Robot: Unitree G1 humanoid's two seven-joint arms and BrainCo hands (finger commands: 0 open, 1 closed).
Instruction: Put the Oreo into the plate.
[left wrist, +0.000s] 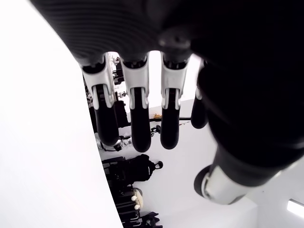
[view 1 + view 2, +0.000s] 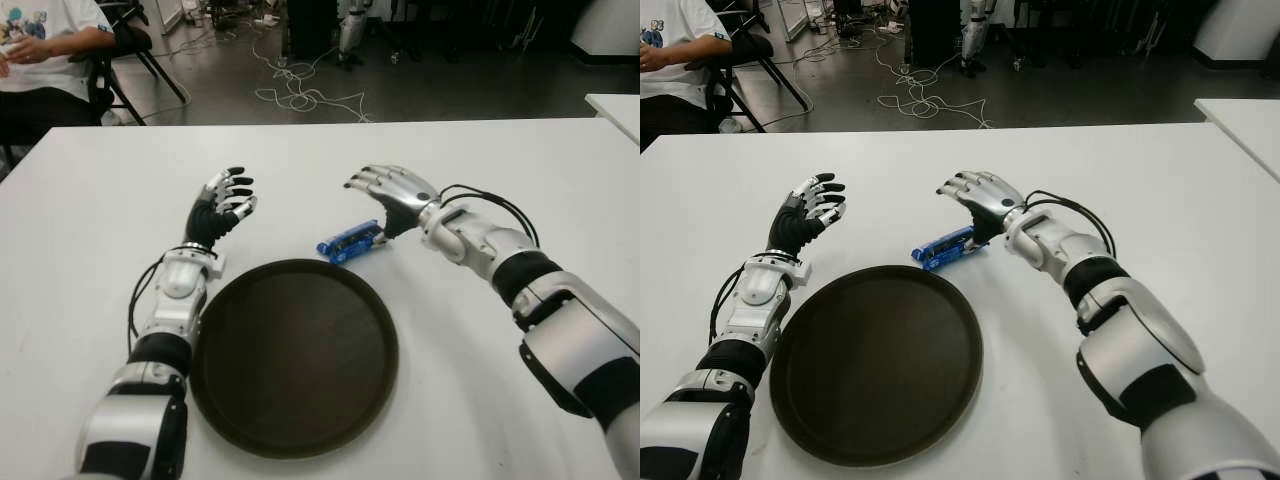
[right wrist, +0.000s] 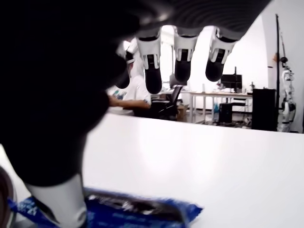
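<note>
A blue Oreo pack (image 2: 349, 243) lies on the white table (image 2: 480, 160) just beyond the far rim of the dark round plate (image 2: 294, 357). My right hand (image 2: 385, 195) hovers over the pack's right end, fingers spread and holding nothing. In the right wrist view its thumb (image 3: 61, 199) comes down right beside the Oreo pack (image 3: 137, 209); whether they touch I cannot tell. My left hand (image 2: 226, 200) is raised to the left of the pack, beyond the plate's left edge, fingers relaxed and empty.
A person (image 2: 45, 45) sits on a chair at the far left beyond the table. Cables (image 2: 300, 90) lie on the floor behind. Another white table corner (image 2: 615, 105) shows at the far right.
</note>
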